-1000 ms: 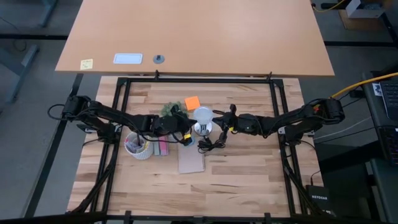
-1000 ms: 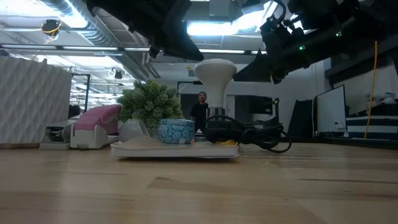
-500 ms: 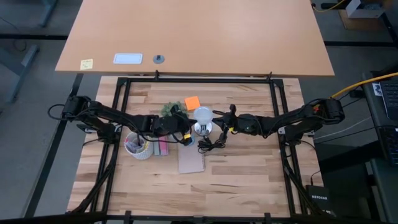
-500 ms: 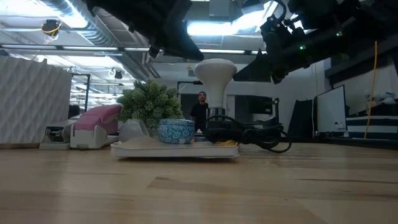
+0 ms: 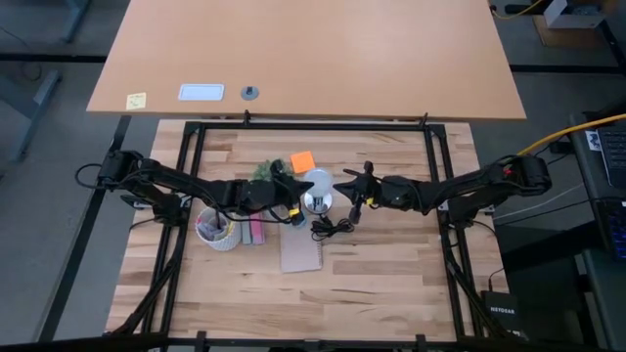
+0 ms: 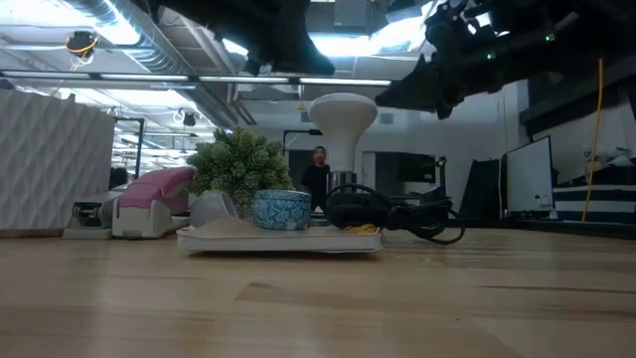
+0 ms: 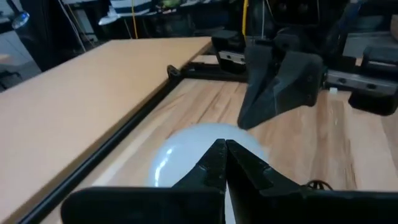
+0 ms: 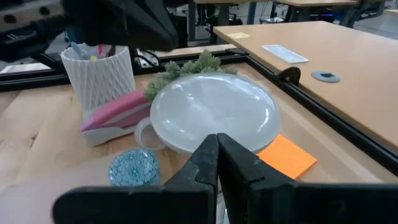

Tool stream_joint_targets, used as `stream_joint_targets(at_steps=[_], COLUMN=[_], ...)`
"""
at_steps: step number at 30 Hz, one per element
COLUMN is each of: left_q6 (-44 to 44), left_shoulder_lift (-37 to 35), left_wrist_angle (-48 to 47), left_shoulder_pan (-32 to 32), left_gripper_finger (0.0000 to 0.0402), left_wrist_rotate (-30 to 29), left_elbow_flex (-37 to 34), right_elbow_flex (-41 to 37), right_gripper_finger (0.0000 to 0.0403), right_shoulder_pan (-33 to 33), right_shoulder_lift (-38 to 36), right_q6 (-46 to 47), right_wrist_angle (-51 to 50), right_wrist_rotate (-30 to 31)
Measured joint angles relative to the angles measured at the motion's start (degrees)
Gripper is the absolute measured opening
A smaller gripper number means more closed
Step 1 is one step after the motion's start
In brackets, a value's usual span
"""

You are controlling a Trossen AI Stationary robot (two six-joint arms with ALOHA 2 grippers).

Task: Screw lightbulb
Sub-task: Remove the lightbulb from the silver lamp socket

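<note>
From above, the wooden table has the lightbulb near its middle, standing upright. The left tool sits just beside the bulb at about 8 o'clock from it. Its fingers are clenched tight and grasp nothing. The right tool is just beside the bulb at 3 o'clock. Its fingers are clenched too, with nothing between them. A black cord curls at 5 o'clock from the bulb. An orange paper lies at 11 o'clock from it. A white cup stands far off at 8 o'clock, with a pink stapler beside it and a notebook at 6 o'clock.

From table height, the bulb stands with its round white top up, over the coiled cord. A green plant is at 9 o'clock from it and a small blue bowl at about 7 o'clock. Both dark arms hang above. A person stands far back in the room.

From the left wrist, the closed fingers point at the white bulb, and the other arm's tool is past it.

From the right wrist, the closed fingers sit right by the bulb. The cup, stapler, blue bowl and orange paper lie around it.
</note>
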Motion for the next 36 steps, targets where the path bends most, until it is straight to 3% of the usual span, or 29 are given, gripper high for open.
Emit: stream_joint_targets(at_steps=[10, 15, 22, 30, 36], left_q6=[3.86, 5.42, 3.65, 1.09, 0.95], left_shoulder_lift=[-0.02, -0.02, -0.02, -0.02, -0.02], left_wrist_angle=[0.08, 0.06, -3.46, -8.08, -8.04], left_shoulder_pan=[0.85, 3.95, 7.92, 9.07, 9.03], left_gripper_finger=[0.0, 0.0, 0.0, 0.0, 0.0], left_wrist_rotate=[-6.85, -7.24, -0.21, 0.45, 5.12], left_elbow_flex=[0.0, 0.0, 0.0, 0.0, 0.0], right_elbow_flex=[0.02, 0.02, 0.02, 0.02, 0.02], right_gripper_finger=[0.0012, 0.0012, 0.0012, 0.0012, 0.0012], right_shoulder_pan=[0.0, 0.01, 0.02, 0.02, 0.02], right_shoulder_lift=[-1.29, -1.29, -1.27, -1.27, -1.27], right_q6=[0.11, 0.16, 0.61, 0.61, 0.59], right_wrist_angle=[-2.33, -1.92, -1.88, -1.81, -1.79], right_wrist_rotate=[-5.27, -9.69, -10.07, -10.07, -10.07])
